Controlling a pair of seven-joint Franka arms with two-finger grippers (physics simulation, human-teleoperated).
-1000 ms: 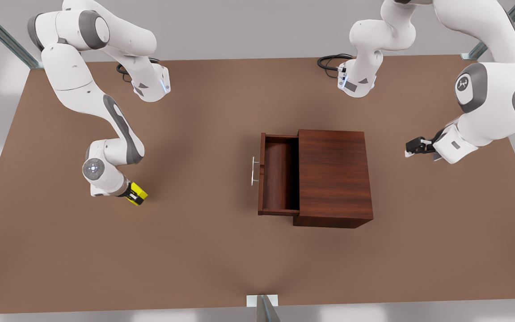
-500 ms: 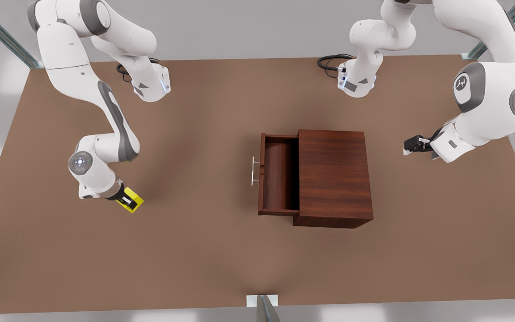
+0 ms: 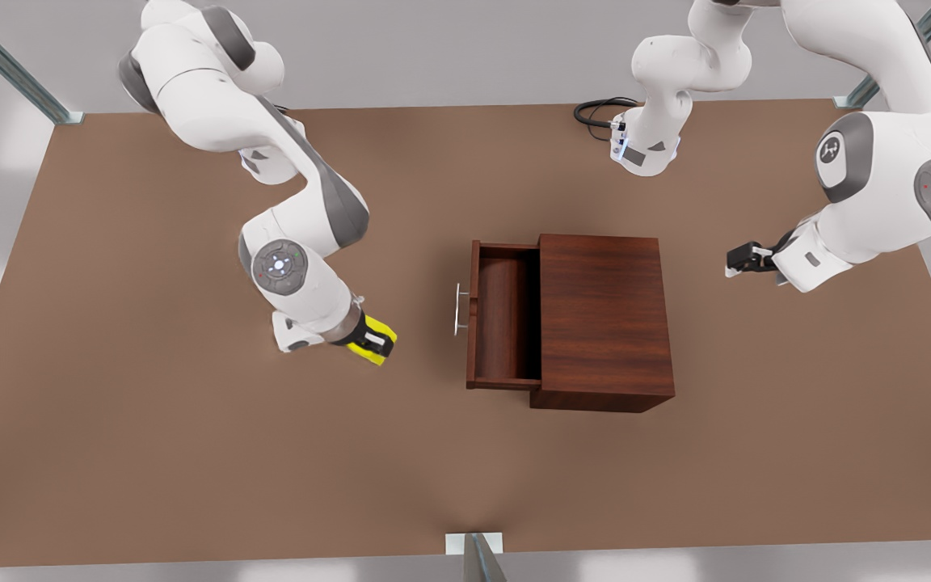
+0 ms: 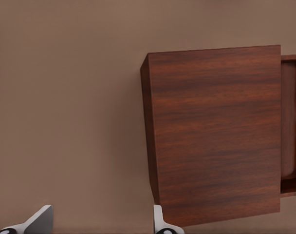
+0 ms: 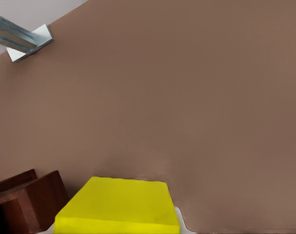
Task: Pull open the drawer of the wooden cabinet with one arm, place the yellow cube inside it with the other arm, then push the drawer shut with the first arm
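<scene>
Notably, the right tool (image 3: 374, 343), pinching the cube (image 3: 377, 339), had swung from the desk's (image 3: 191, 453) 9 o'clock edge toward the open drawer (image 3: 504, 315); placement looked imminent. The left tool (image 3: 744, 260) waited, fingers spread, at the cabinet's (image 3: 603, 319) 3 o'clock.

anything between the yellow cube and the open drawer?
Nothing visible. The right tool holds the yellow cube just off the drawer front; only bare table and the handle lie between.
</scene>
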